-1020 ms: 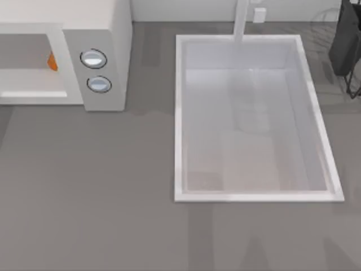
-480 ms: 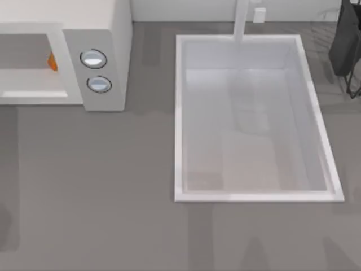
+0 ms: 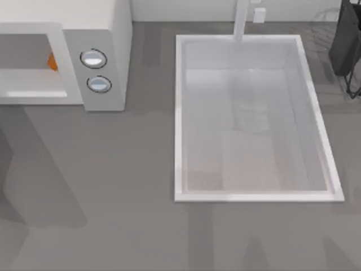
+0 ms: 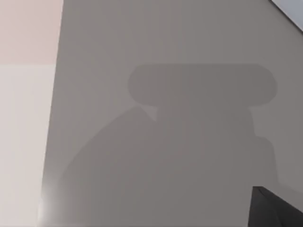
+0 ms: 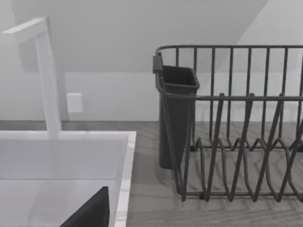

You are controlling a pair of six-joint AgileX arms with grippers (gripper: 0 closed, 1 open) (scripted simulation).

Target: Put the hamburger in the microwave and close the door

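The off-white microwave (image 3: 104, 34) stands at the counter's far left, its front cavity open to view. Inside the cavity shows an orange sliver of the hamburger (image 3: 52, 61), just left of the panel with two round knobs (image 3: 93, 58). The door is out of the top view; a pale flat panel (image 4: 23, 132) lies along one side of the left wrist view, and I cannot tell whether it is the door. A dark corner of my left gripper (image 4: 277, 210) hangs over bare grey counter. A dark part of my right gripper (image 5: 90, 213) sits above the sink's rim.
A large white sink (image 3: 179, 113) with a white tap (image 3: 241, 20) takes up the middle and right of the counter. A dark wire dish rack (image 5: 236, 142) with a cutlery cup (image 5: 176, 113) stands at the far right. Grey counter (image 3: 113, 186) spreads in front.
A broad shadow has grown across the counter's lower left, spreading rightward. The microwave, hamburger and sink have not moved.
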